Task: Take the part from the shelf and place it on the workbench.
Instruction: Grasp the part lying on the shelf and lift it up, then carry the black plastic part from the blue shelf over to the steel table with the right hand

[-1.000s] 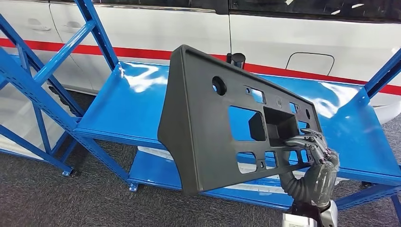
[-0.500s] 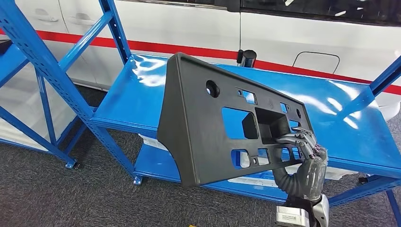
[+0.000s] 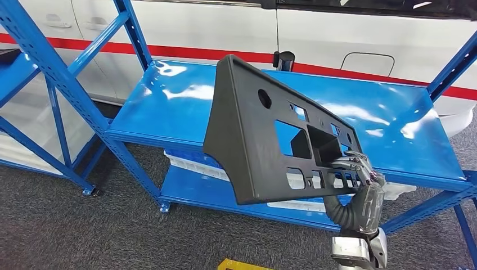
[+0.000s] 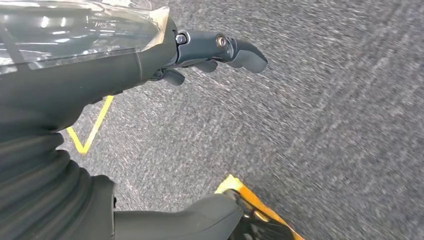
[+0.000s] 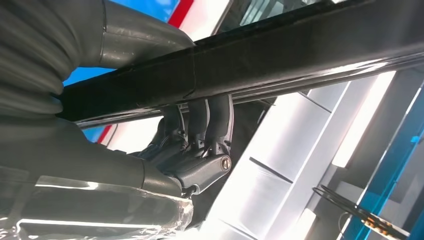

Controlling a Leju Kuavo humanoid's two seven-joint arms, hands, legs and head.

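1. The right hand (image 3: 360, 183) is gripping the part (image 3: 264, 140), a dark plastic panel with cut-outs, at its lower right corner; the fingers (image 3: 351, 164) are hooking over the panel's face near the small square holes.
2. The part is hanging in the air, tilted, its broad solid end rising to the left and its face turning toward the head view. It is sitting in front of the blue shelf (image 3: 169, 107), apart from the shelf's top board.
3. In the right wrist view the part (image 5: 280, 60) is crossing as a dark bar, with the hand's fingers (image 5: 210, 120) curling up around its edge and the thumb lying on the near side.
4. The left hand (image 4: 210, 50) is holding nothing; its fingers are lying loosely apart over grey carpet (image 4: 325, 125), where yellow floor lines (image 4: 92, 127) are showing.
5. Behind the shelf a white car (image 3: 225, 31) with a red stripe is standing, and a dark post (image 3: 284, 59) is rising at the shelf's rear edge.
6. A white tray (image 3: 197, 163) is resting on the shelf's lower board, partly hidden by the part.
7. A second blue rack (image 3: 34, 50) is standing at the left.
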